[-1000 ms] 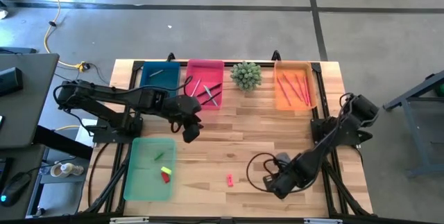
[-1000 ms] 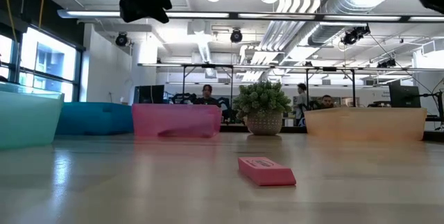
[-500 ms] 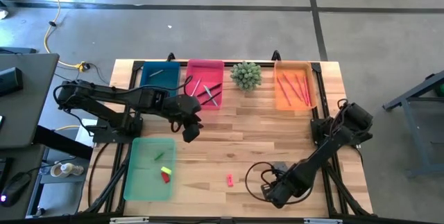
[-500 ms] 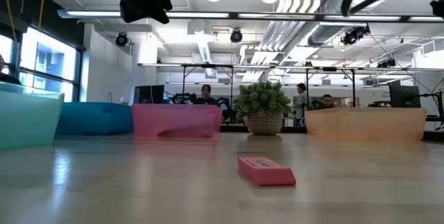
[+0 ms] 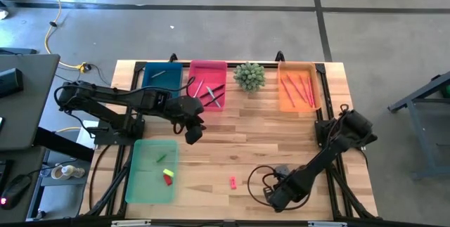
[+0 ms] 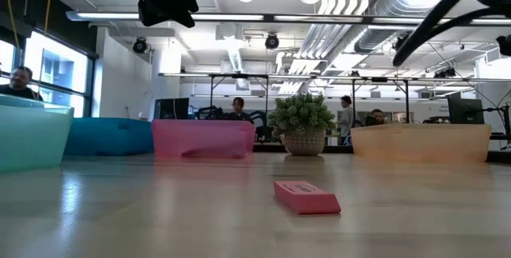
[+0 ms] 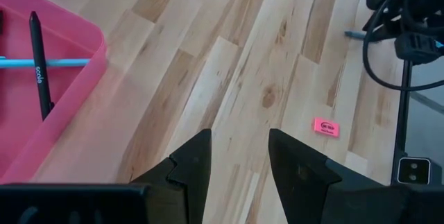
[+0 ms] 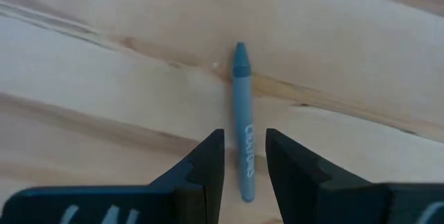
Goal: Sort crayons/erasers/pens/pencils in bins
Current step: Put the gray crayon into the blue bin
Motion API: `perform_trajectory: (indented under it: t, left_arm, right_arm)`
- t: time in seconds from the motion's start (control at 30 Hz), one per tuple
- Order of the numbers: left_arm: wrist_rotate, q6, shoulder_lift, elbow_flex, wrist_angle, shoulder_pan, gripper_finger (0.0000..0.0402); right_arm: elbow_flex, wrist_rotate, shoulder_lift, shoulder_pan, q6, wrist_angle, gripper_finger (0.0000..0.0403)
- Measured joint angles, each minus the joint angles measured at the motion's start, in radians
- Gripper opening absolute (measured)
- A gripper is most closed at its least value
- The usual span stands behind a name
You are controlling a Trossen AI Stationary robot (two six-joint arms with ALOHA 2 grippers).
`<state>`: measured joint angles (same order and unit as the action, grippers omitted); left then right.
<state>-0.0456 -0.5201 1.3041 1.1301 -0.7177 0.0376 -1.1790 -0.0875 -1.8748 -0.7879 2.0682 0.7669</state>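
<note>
A blue crayon [image 8: 242, 120] lies flat on the wooden table near its front right. My right gripper [image 8: 244, 165] points down over it, open, one finger on each side of the crayon's lower end and not touching it. In the high view this gripper [image 5: 278, 195] hides the crayon. A pink eraser [image 5: 233, 182] lies flat on the table to the left of it. My left gripper [image 5: 191, 132] hangs open and empty above the table, just in front of the pink bin [image 5: 208, 83].
The teal-blue bin [image 5: 162, 78], the pink bin with pens, and the orange bin [image 5: 299, 86] with pink-red sticks line the far edge, a small plant [image 5: 249, 76] among them. The pale-green bin [image 5: 151, 171] at front left holds small erasers. Bare wood lies mid-table.
My right gripper has sunk toward the table and shifted a little toward the near edge, its arm stretching lower. The pink eraser has stayed where it was.
</note>
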Motion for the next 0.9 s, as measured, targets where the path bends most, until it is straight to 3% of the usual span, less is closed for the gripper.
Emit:
perform_trajectory:
  t: [0.3, 0.57, 0.9]
  left_arm:
    - [0.000, 0.000, 0.000, 0.000, -0.021, 0.001, 0.0131]
    - [0.015, 0.034, -0.037, 0.002, -0.111, 0.050, 0.0131]
    - [0.036, 0.113, -0.185, 0.002, -0.244, 0.137, 0.0131]
  right_arm:
    - [-0.005, -0.033, -0.037, -0.002, 0.028, -0.004, 0.0093]
    - [-0.005, -0.028, -0.040, -0.004, 0.045, 0.001, 0.0010]
    - [-0.036, 0.015, -0.047, -0.007, -0.005, 0.019, 0.0005]
